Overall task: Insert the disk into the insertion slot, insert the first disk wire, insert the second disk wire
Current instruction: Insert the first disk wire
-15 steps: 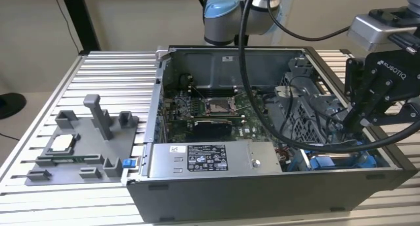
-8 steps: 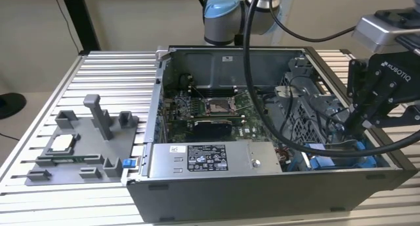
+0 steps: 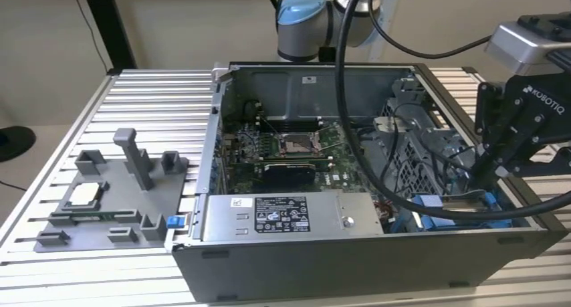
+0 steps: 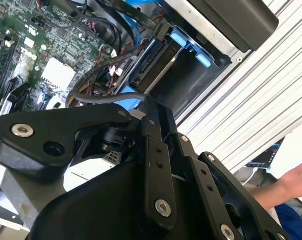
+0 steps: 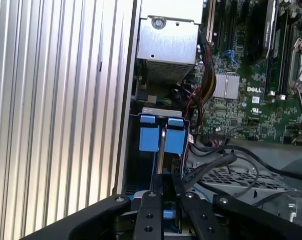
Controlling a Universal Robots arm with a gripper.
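The black gripper reaches down into the open computer case, its fingers drawn close together on the thin edge of the disk, whose blue carrier frame shows just beneath them. The disk sits in the insertion slot, at the case's camera-side corner on the exterior view's right, near the grey power-supply box. The case stands toward the edge of the bench on the exterior view's right, with a grey parts fixture near the opposite edge.
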